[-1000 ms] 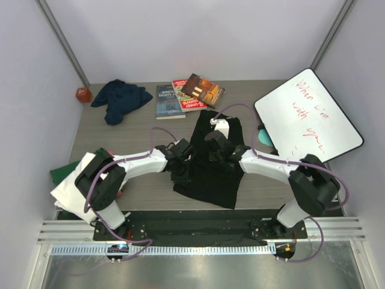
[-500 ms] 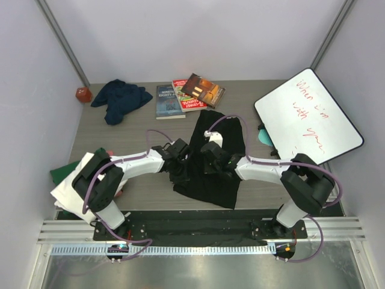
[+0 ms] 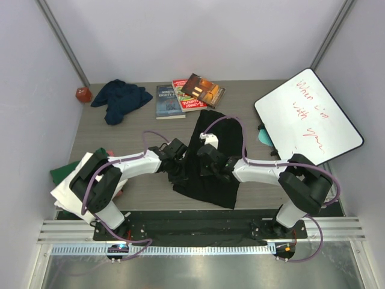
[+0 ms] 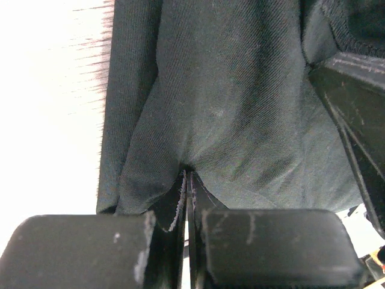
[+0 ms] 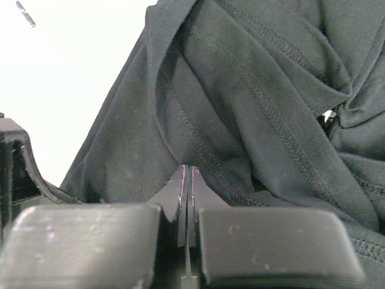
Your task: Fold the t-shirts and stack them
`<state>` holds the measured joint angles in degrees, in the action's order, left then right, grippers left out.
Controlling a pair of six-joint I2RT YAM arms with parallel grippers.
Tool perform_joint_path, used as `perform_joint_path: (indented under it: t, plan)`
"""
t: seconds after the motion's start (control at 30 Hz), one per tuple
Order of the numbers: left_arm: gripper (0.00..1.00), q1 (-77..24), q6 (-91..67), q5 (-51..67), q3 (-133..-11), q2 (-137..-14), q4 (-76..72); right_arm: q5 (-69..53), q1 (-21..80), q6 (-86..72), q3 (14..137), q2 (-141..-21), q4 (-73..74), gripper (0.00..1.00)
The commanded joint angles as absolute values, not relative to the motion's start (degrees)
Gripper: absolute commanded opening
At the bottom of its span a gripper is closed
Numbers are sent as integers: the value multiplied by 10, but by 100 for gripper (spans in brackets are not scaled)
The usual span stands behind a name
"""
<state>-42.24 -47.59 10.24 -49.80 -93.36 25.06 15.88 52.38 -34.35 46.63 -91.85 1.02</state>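
The large black cloth t-shirt (image 3: 207, 188) lies crumpled on the grey wood-grain surface (image 3: 138, 129); the left arm (image 3: 135, 161) has its jaws closed on a pinched fold at the shirt's left edge, and the right arm (image 3: 261, 168) has its jaws clamped on a stitched fold near the shirt's middle. A rumpled navy cloth t-shirt (image 3: 120, 99) lies well off the black shirt's far left; folded white (image 3: 67, 194) and green (image 3: 56, 174) shirts sit to its near left; three printed-cover books (image 3: 187, 93) lie just beyond its far end.
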Motion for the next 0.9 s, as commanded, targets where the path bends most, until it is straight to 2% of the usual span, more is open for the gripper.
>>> perform_joint_path:
  t: [0.0,0.33,0.87]
  plan:
    - [0,-415,-458,36,-483,-969,257,167,531,-343,493,-903,13,1]
    - [0,-414,-455,33,-483,-970,258,157,562,-364,489,-917,17,1]
    - [0,-412,-452,33,-479,-966,258,262,559,-355,497,-975,6,1]
